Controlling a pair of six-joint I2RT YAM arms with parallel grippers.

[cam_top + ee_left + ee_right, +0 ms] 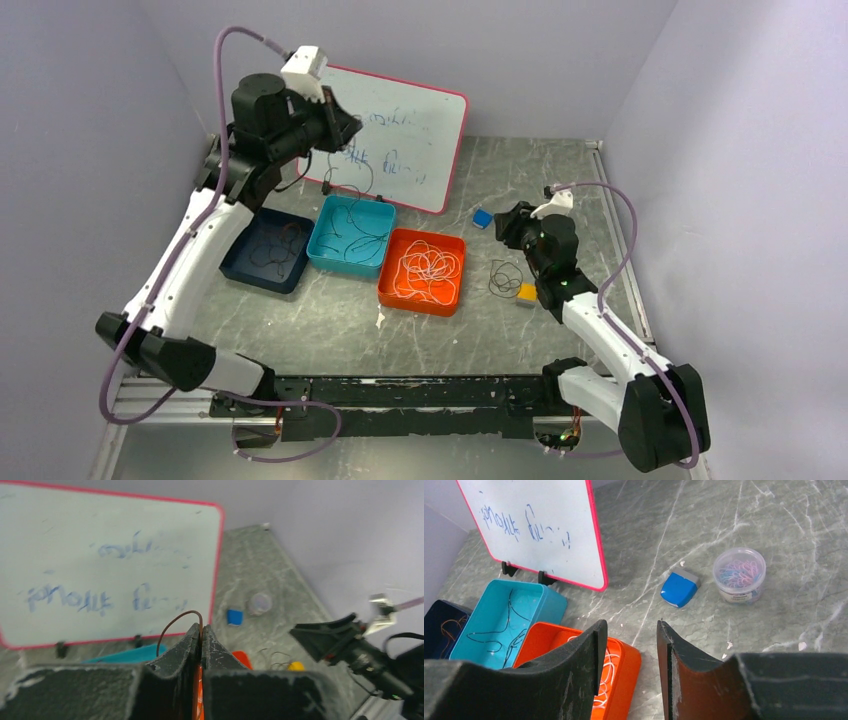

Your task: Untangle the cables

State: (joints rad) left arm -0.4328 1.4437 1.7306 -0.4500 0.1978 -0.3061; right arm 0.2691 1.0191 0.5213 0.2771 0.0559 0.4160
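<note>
Left gripper (201,627) is clenched on a dark cable (172,620) that trails down into the teal tray (342,268) at my 11 o'clock. Right gripper (631,625) hangs released, empty. I should lift slowly, straight up, watching that snagged loops shake free.

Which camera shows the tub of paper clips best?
The right wrist view: the clear tub is sharp, with pink and blue clips inside. The left wrist view shows only a blur; the top view does not show it.
</note>
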